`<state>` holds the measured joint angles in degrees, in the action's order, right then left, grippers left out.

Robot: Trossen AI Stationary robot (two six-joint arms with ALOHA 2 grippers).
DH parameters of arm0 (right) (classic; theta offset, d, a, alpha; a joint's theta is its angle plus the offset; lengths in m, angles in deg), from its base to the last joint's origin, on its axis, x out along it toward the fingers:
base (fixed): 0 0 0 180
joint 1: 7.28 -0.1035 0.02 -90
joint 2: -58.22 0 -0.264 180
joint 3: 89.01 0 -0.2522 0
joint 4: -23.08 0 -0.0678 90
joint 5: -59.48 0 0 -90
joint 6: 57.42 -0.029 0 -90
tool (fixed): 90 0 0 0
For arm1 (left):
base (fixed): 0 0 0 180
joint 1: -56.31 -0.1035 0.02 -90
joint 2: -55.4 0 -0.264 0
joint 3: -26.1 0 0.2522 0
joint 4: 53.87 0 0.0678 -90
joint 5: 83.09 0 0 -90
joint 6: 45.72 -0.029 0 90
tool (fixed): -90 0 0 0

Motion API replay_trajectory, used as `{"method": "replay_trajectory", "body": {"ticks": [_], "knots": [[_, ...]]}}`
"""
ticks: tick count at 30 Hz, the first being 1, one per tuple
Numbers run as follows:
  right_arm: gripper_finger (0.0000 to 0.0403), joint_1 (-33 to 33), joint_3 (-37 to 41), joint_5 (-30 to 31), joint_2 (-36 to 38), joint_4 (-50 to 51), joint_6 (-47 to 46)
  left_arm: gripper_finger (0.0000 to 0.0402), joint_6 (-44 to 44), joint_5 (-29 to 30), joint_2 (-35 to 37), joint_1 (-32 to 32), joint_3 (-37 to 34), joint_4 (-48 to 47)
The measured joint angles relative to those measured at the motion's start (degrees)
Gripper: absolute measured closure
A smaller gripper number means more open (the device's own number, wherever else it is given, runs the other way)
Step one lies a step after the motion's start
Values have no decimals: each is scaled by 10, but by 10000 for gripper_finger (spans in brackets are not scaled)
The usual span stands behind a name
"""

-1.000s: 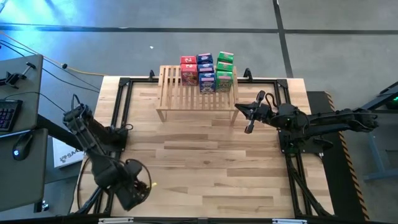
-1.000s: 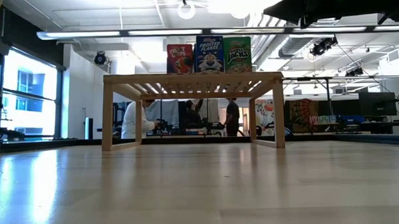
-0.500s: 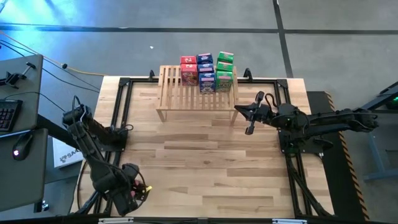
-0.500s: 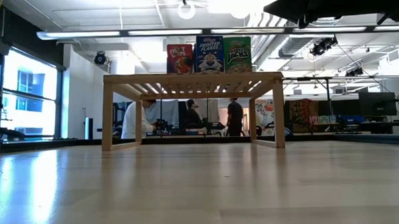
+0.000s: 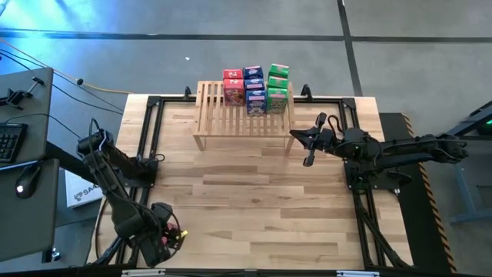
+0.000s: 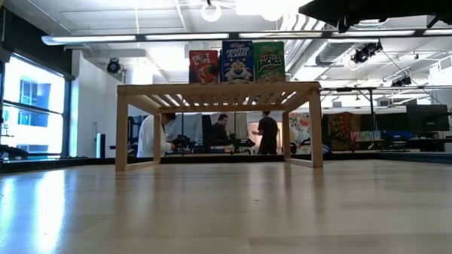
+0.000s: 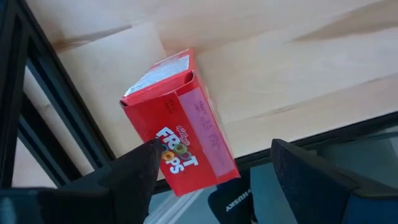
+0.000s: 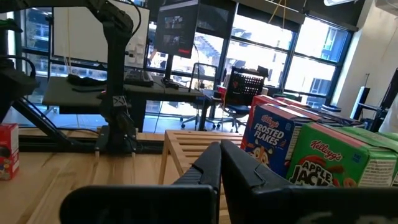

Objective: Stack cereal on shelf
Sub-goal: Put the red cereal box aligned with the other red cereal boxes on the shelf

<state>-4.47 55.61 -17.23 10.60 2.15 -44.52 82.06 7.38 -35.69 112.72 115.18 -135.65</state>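
Several red, blue and green cereal boxes (image 5: pixel 255 90) stand on the far right part of the slatted wooden shelf (image 5: pixel 223 115); the low view shows the boxes (image 6: pixel 237 62) on the shelf top (image 6: pixel 218 87). One more red cereal box (image 7: pixel 180 127) stands on the table by its near-left corner. My left gripper (image 5: pixel 167 235) is open above that box, one finger on either side of its lower end. My right gripper (image 5: pixel 306 144) hovers shut just off the shelf's right end, facing the blue and green boxes (image 8: pixel 277 140). My left gripper stands astride the red box's lower end (image 7: pixel 202 174) from above. One finger (image 7: pixel 134 171) lies right at the box's edge, and I cannot tell whether it touches. The box rests on the table.
A black frame rail (image 7: pixel 37 106) runs along the table's left edge beside the red box. The shelf's left end (image 5: pixel 211 104) holds no boxes. People stand in the room behind the shelf (image 6: pixel 222 135). A desk with a keyboard (image 5: pixel 11 142) sits left of the table.
My left arm has swung slightly toward the table's near-left corner and tipped its gripper down over the red box. It has held still for the last half second. The right arm and the shelf boxes have not moved.
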Motion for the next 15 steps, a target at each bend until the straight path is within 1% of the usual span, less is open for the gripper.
{"method": "replay_trajectory", "body": {"ticks": [2,8,10,15], "knots": [[403,0,0,0,0,0,0,105,0,-1,0,-2,9,-9],[403,0,0,-1,0,0,0,105,48,-16,0,9,12,-12],[403,0,0,-2,0,0,0,105,64,-14,0,15,6,-6],[403,0,0,-2,0,1,-1,105,70,-13,0,20,-19,10]]}}
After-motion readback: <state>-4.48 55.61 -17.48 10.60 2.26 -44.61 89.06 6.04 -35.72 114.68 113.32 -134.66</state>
